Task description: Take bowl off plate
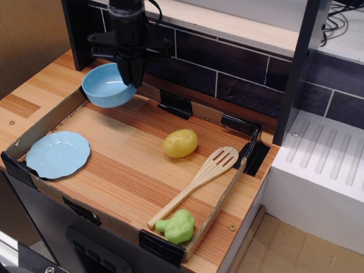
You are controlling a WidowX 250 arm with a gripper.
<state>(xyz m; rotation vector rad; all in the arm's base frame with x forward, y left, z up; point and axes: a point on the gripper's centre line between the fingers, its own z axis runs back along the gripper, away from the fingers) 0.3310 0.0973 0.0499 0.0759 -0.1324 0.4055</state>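
Note:
The light blue bowl hangs tilted in the air over the back left part of the wooden tray, held by its right rim. My black gripper reaches down from above and is shut on that rim. The flat light blue plate lies bare at the tray's front left corner, well apart from the bowl.
A yellow potato lies in the middle of the tray floor. A wooden slotted spatula lies along the right side with a green broccoli toy at its front end. A dark tiled wall stands behind.

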